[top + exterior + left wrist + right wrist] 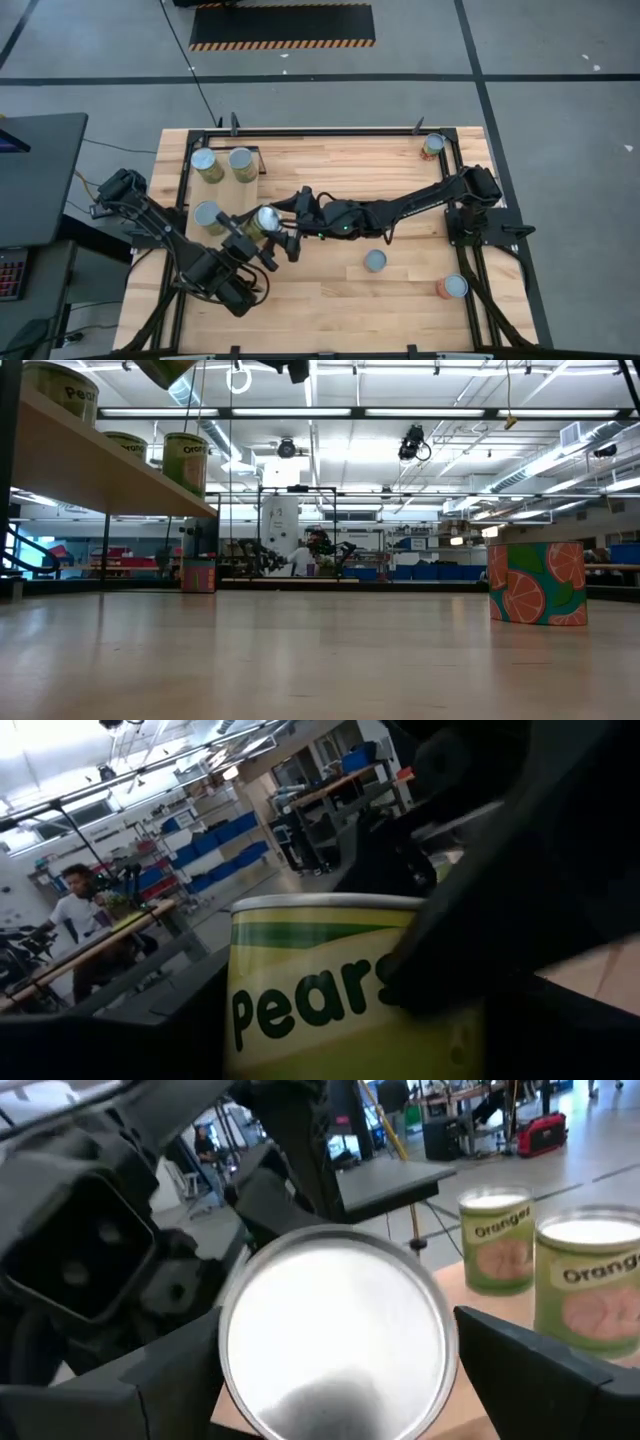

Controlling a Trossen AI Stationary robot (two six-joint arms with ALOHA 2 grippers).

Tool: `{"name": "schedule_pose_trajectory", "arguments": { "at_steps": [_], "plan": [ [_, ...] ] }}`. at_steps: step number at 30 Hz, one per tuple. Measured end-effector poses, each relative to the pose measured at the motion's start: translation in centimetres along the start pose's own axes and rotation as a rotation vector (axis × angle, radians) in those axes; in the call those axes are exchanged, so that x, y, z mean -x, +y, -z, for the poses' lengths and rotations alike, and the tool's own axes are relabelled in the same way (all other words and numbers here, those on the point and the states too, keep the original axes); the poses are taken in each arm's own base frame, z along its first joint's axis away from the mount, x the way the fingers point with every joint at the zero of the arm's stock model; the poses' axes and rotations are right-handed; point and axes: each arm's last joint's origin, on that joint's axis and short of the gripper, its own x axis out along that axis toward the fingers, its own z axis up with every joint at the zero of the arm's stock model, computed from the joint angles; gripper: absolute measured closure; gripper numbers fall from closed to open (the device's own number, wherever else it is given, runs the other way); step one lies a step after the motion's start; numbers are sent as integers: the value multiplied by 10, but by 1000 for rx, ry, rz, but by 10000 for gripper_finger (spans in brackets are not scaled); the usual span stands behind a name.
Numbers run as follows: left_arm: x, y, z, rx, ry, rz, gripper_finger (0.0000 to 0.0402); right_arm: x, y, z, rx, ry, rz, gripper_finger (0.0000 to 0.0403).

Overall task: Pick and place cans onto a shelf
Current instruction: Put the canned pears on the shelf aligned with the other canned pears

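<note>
A yellow-green "Pears" can [300,1010] is in the air over the table's middle left, its silver top [266,219] tipped toward my right gripper. My left gripper [258,234] comes from the near left and is shut on it. My right gripper [335,1380] reaches in level from the right, open. Its two fingers stand either side of the can's top end [335,1330]; I cannot tell whether they touch it. The shelf [224,188] at the far left carries three cans [203,162] [240,160] [207,215] standing on their bases. My left gripper pinches the can's labelled side wall between its two fingers; one finger [470,950] of my right gripper lies over the label just below the top rim. My left gripper's fingers come level from the table's near left and lie across the can. The can is lifted clear and tilted.
Three more cans stand on the tabletop: one at the far right corner [432,146], one in the middle [375,261], one orange-red at the near right [453,288]. Black frame rails [470,250] run along the table's sides. A person shows in the room beyond [75,910].
</note>
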Motion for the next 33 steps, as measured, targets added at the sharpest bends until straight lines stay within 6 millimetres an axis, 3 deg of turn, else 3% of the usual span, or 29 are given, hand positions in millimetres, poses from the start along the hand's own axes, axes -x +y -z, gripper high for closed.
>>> {"name": "schedule_pose_trajectory", "arguments": {
  "at_steps": [10,21,27,33],
  "plan": [
    [-8,-3,-3,7,53,8,83,-1,-4,3,-11,33,17,87],
    [-22,10,-12,111,204,96,79,-1,-11,3,-58,78,48,83],
    [-31,7,-11,188,313,164,45,5,-17,2,30,167,64,83],
    [-44,8,-9,168,408,212,41,6,-20,6,64,221,100,83]
  ]
}}
